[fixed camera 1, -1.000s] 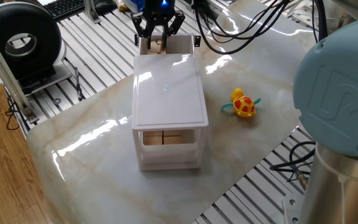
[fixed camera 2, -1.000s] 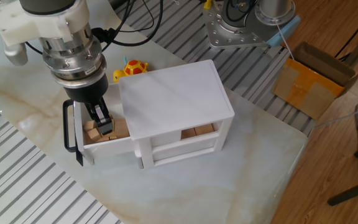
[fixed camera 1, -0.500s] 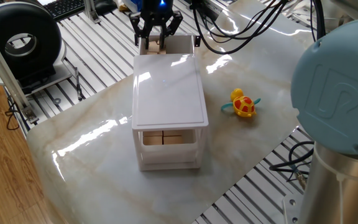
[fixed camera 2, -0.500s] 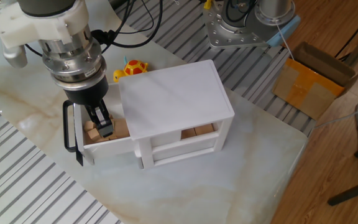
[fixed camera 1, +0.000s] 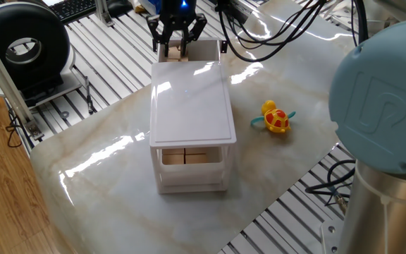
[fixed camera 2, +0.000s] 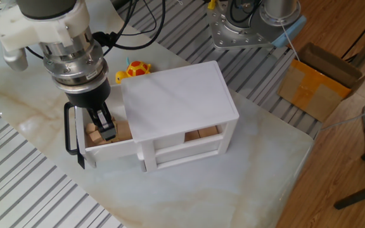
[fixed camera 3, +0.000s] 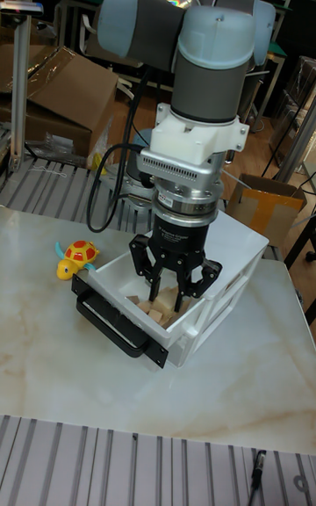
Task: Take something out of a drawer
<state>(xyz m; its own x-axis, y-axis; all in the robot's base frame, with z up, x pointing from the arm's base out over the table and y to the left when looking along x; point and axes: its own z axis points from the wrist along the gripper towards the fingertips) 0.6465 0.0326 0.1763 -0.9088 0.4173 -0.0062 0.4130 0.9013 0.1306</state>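
Looking at the table, we see a small white cabinet with two drawers standing in the middle of it. Its top drawer is pulled out, and it has a black handle on the front. We can see a few little tan wooden cubes lying inside the drawer. Our gripper hangs straight down over the open drawer, with its black fingers reaching in among the cubes. In the one fixed view, from behind the cabinet, a tan cube sits right between the two fingers, and the jaws look pressed onto its sides. In the other fixed view the fingers cover that cube, so we cannot see the pinch there. In the tall fixed view the fingers point down at the pile of cubes, and we cannot tell if the held cube touches the ones under it. More tan blocks show through the open back of the cabinet in a lower drawer. A yellow and red toy turtle with teal legs lies on the table beside the cabinet, well apart from the gripper. A brown cardboard box sits off the table edge.
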